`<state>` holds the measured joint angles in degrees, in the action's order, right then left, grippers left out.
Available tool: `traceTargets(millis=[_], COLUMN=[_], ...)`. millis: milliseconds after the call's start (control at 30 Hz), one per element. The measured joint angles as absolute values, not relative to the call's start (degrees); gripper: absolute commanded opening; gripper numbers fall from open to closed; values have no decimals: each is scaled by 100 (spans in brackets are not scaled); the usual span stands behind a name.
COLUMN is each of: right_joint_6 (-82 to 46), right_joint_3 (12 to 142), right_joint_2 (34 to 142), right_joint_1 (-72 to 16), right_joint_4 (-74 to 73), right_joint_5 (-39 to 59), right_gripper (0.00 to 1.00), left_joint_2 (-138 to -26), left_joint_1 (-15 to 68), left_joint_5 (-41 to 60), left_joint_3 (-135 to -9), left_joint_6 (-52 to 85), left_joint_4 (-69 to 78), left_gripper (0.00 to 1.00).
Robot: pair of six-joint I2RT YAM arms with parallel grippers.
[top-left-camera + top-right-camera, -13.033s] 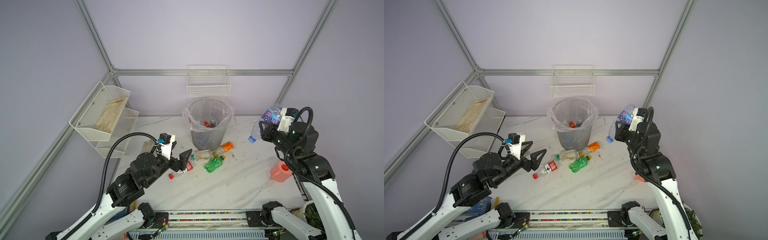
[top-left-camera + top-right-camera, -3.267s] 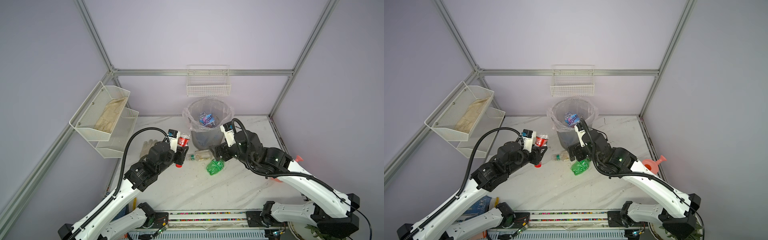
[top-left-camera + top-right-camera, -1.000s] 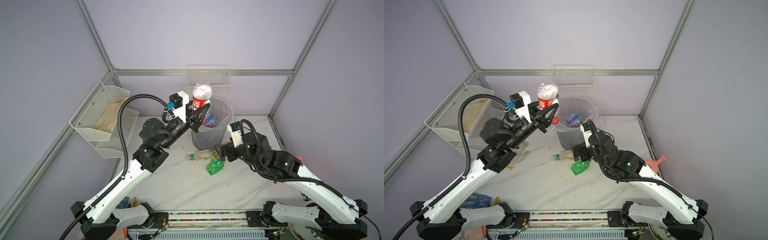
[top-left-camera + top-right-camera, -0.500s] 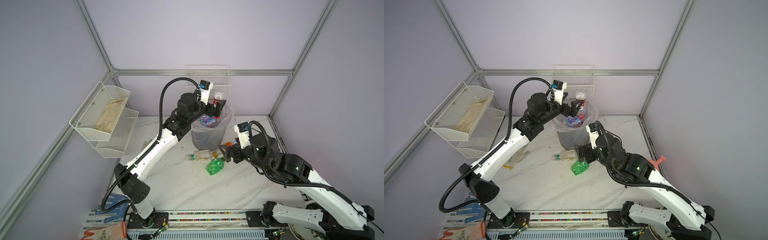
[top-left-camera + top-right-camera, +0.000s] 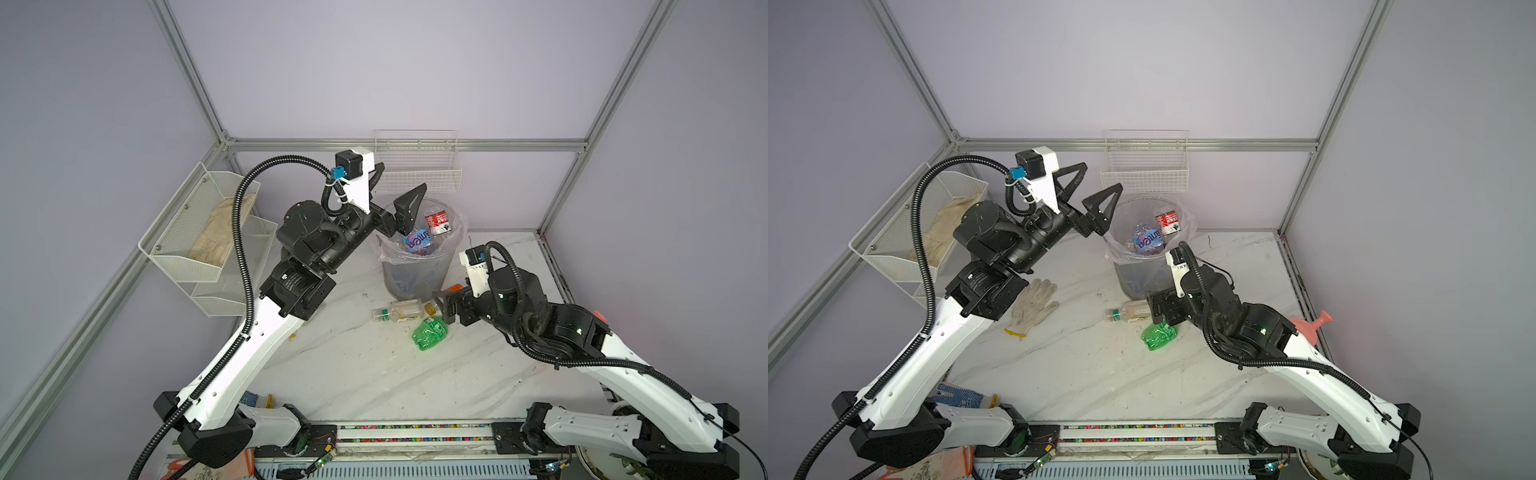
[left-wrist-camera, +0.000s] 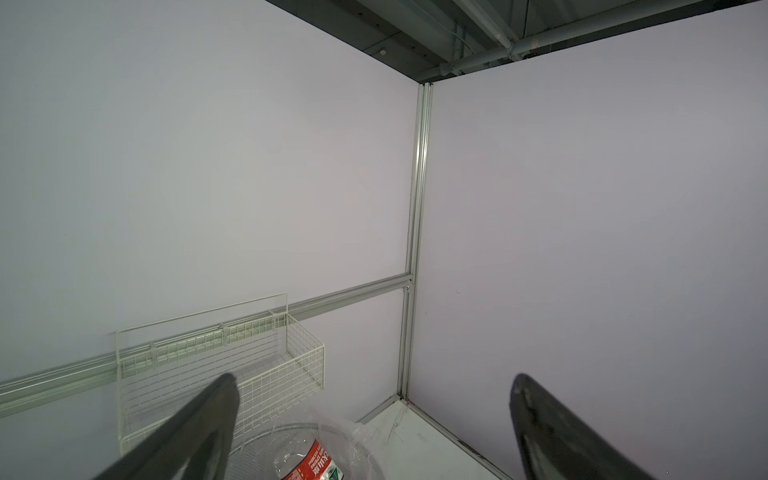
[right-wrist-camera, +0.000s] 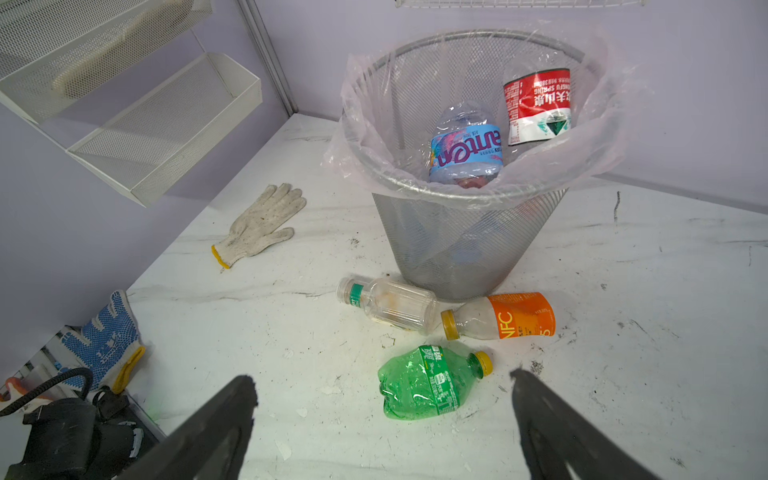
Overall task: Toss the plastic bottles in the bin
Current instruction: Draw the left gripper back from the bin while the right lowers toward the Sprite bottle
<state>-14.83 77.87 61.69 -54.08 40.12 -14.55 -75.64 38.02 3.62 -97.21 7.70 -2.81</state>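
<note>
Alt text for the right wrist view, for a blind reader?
A grey mesh bin lined with a clear bag holds a blue-labelled bottle and a red-labelled bottle. On the table before it lie a clear bottle, an orange-labelled bottle and a crushed green bottle, nearest the open right gripper.

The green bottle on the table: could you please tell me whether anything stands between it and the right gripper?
Nothing visible does. In the right wrist view the green bottle lies on bare table just ahead of the open right gripper.
</note>
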Motion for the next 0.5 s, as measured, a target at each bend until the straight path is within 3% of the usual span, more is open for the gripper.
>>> traceTargets(millis=[500], right_joint_6=[-1562], right_joint_3=[7787], right_joint_2=[6313], right_joint_1=[-5408], right_joint_4=[4014], right_joint_5=[-1568], right_gripper=[98], left_joint_2=[-6709], left_joint_1=[4021], left_joint_5=[309], left_joint_3=[-8906], left_joint_6=[766], left_joint_4=[-364], left_gripper=[99])
